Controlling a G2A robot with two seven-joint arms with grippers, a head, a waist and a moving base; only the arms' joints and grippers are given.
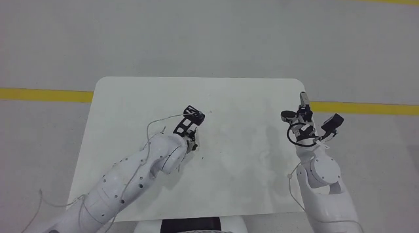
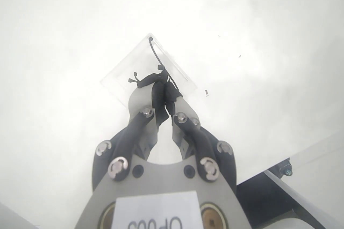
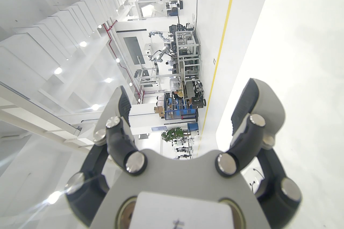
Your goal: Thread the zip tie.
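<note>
Left claw [image 2: 164, 83] pressed together, pinching black zip tie [image 2: 157, 57] over clear tray [image 2: 119, 74]. Right claw [image 3: 186, 87] spread, well apart from tray.

Tight quarters here: the zip tie [image 2: 155, 53] lies across the tray [image 2: 122, 67] and slips behind the left gripper [image 2: 164, 83], its tail end lost under the taped fingertips [image 2: 153, 79]. Is it pinched, or just passing beside them? Can't tell. Those same fingers cover the tray's near corner. Two little tie ends [image 2: 132, 79] poke out beside them, the rest hidden. A dark speck [image 2: 206, 92] just beside the tray is too small to identify.
</note>
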